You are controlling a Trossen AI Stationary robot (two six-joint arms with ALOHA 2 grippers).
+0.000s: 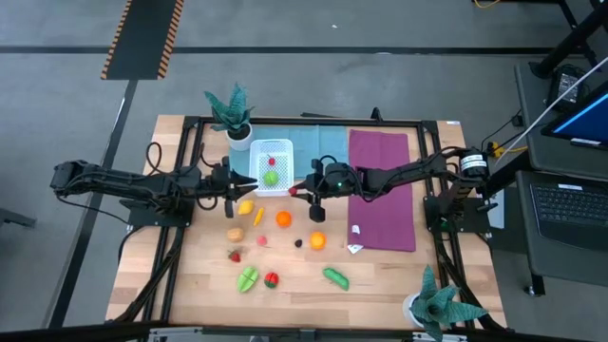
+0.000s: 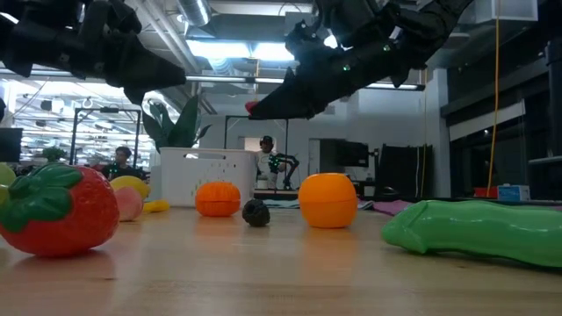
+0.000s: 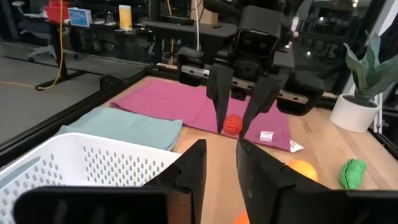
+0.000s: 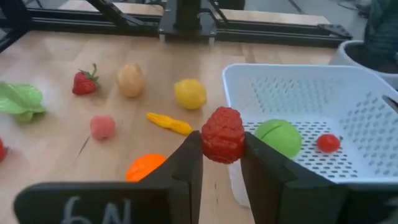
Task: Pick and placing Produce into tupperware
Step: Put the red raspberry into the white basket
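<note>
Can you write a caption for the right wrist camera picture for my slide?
Right claw holds a bumpy red berry beside the white basket, where a green fruit and small red piece already sit.

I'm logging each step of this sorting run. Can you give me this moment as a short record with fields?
right gripper: shut on red raspberry, beside the basket rim
left gripper: empty, narrow gap between fingers, by the basket's near corner
white basket: holds green apple and small red piece
on table: strawberry, tan piece, lemon, pink piece, yellow strip
</note>
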